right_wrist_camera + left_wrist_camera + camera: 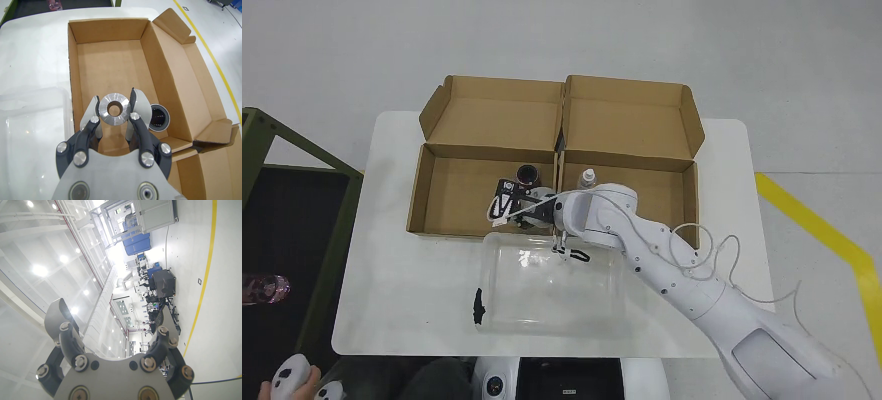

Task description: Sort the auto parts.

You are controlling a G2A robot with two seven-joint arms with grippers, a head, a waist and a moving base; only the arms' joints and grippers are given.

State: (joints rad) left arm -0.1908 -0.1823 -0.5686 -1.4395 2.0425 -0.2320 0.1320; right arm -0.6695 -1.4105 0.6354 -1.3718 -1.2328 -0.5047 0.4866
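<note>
Closest to the robot, the left gripper (pixel 111 308) is tipped up toward the hall ceiling, its fingers (pixel 56 311) spread with nothing between them, so I'd say it has no part in this step. On the near side of the bench (pixel 402 290) stands the clear tub (pixel 552 295), which looks all but emptied. One small dark piece (pixel 478 305) sits at its left wall, inside or just outside I cannot tell. Just beyond the tub, the right gripper (pixel 115 96) hangs over the left box (pixel 113 62), its fingers (pixel 140 102) pinching a shiny metal ring (pixel 114 111) by the rim. Whether the ring touches the cardboard floor I cannot tell. Just beside it in the same box lies a black ring-shaped part (pixel 158 117), already sorted by the look of it. Next door, the right box (pixel 642 195) holds one small pale part (pixel 588 178) near its far wall, close to the side it shares with the left box. I'd judge the sorting well along: two parts boxed, a third about to be let go, and the dark piece by the tub left to deal with. As for writing, the boxes are plain brown cardboard, and I can make out no label or marking on them, the tub or the parts
</note>
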